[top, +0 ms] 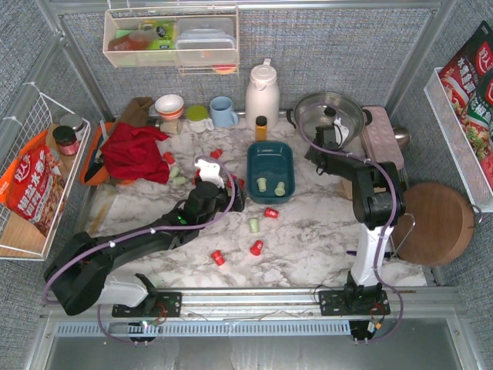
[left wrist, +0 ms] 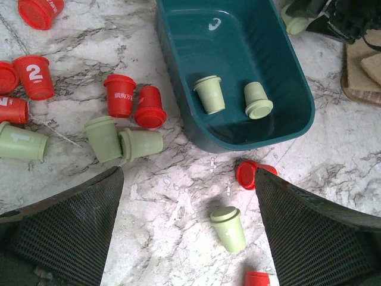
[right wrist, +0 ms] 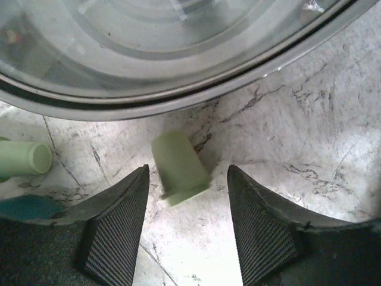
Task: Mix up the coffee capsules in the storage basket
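Your marble surface (top: 308, 239) is closed in by grey fabric walls. Near its middle sits the storage basket (top: 286, 160). You have just two coffee capsules (left wrist: 209, 94) in it, both pale green, lying apart from each other toward its near end.

The others are scattered on the surface. A red pair (left wrist: 120, 94) and a green pair (left wrist: 141, 143) lie just left of the basket. A red one (left wrist: 249, 173) and a green one (left wrist: 228, 227) lie in front of it, and more lie farther left.

Your left gripper (left wrist: 189, 179) hangs over the scatter by the basket's near left corner, its jaws spread wide.

Your right gripper (right wrist: 189, 173) is down beside the glass-lidded pot (top: 330, 114), to the right of the basket. Its jaws are parted around a green capsule (right wrist: 178, 167) lying on the marble, with a gap showing on each side.

On the back wall, the clear bin (top: 169, 38) holds packets and a lidded box.
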You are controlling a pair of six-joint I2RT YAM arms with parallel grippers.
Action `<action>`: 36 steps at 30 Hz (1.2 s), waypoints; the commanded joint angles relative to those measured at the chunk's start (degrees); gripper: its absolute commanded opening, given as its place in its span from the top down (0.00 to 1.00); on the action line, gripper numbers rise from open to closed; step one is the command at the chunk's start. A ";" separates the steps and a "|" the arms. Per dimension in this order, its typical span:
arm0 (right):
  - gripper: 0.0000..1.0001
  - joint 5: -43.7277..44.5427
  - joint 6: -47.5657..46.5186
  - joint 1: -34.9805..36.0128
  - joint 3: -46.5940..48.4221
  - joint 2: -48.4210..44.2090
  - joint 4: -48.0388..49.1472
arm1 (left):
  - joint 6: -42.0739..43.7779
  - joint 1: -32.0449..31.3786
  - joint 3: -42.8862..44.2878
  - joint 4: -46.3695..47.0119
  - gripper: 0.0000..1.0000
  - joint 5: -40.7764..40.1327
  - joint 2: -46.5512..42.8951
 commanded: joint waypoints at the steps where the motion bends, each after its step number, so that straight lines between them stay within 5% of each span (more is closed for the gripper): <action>1: 0.41 1.60 1.43 0.04 1.44 -0.07 -5.65 | -0.41 0.00 -1.32 2.94 0.01 -0.36 -1.61; 21: 0.65 0.77 -0.85 0.38 1.28 -2.62 -9.38 | -0.30 0.00 -4.79 6.11 0.01 0.21 -5.93; 36: 0.69 3.53 -19.68 9.33 -13.78 -26.19 -4.57 | 9.73 0.00 -3.73 15.16 0.01 17.36 -4.32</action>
